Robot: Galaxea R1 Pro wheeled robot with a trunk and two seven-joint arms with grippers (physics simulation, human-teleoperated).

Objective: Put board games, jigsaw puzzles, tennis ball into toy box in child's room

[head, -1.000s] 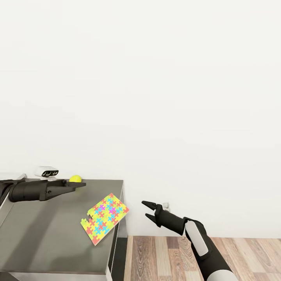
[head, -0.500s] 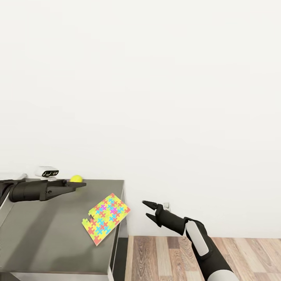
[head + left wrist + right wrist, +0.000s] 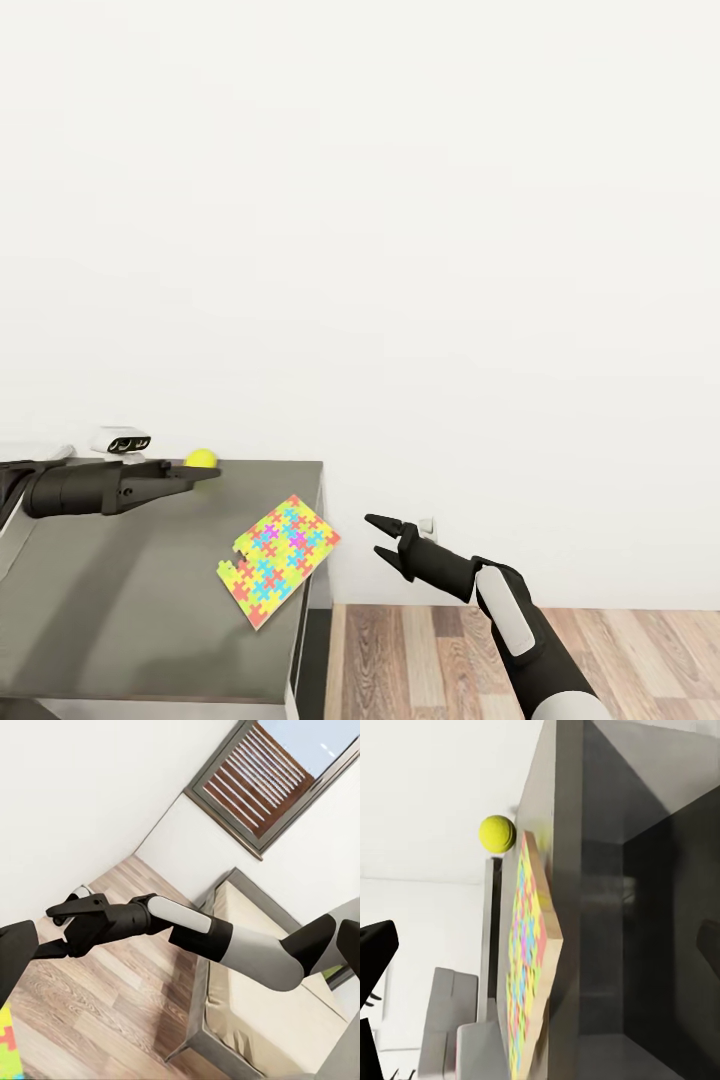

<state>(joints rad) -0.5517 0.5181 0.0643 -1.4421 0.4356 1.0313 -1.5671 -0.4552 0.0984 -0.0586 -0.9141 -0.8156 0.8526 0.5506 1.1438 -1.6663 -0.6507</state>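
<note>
At the far left, the left gripper (image 3: 205,472) reaches rightward low over the grey worktop (image 3: 120,610); its jaws are wide open with nothing between them. Just beyond its tips, at the worktop's far edge by the white wall (image 3: 400,220), sits the yellow ball (image 3: 203,459). To the right and nearer, the bright puzzle (image 3: 278,572) lies flat at the worktop's right edge, one corner jutting past it. Further right, off the worktop and above the wooden floor (image 3: 450,660), the right gripper (image 3: 378,536) hangs with jaws parted and empty, pointing left toward the puzzle.
</note>
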